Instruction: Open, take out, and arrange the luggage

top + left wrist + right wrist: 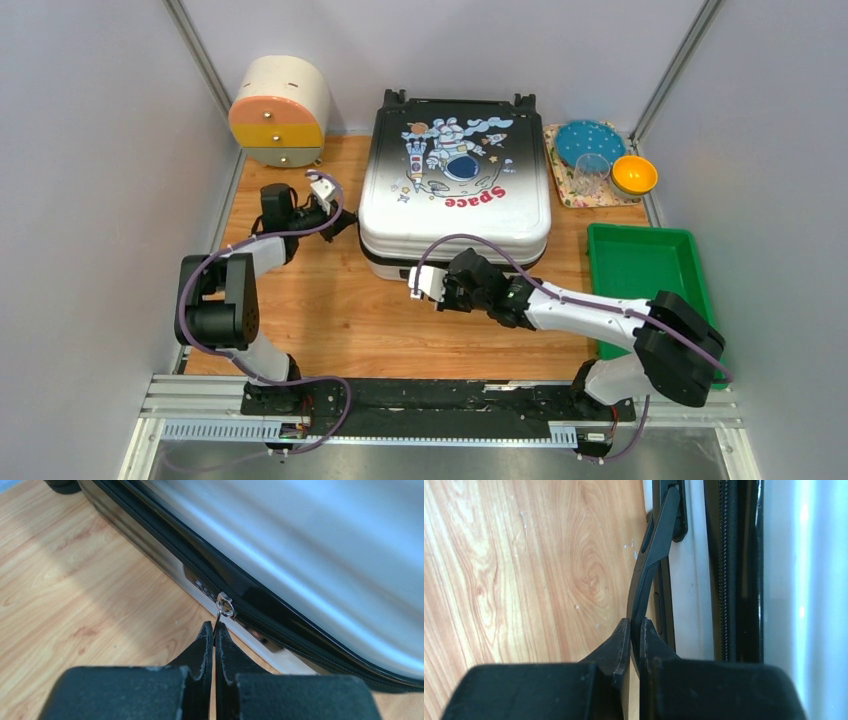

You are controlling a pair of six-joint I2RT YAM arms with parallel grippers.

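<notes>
A wooden bench (340, 310) with a pale grain is enclosed by grey walls (90, 150). At 10 o'clock, in the far corner, stands a round cream box (295, 85). It has an orange drawer (262, 107) on top, a yellow drawer (275, 132) under it and a grey-green one at the bottom. At 2 o'clock lies a patterned mat (565, 192) that carries three things. These are a blue plate (590, 138) with pale dots, a clear cup (592, 172) overlapping the plate's near edge in the overhead view, and an orange bowl (634, 175) just beside the cup. At 4 o'clock a green tray (640, 268) sits along the bench edge. A metal rail (430, 432) runs across at 6 o'clock.
</notes>
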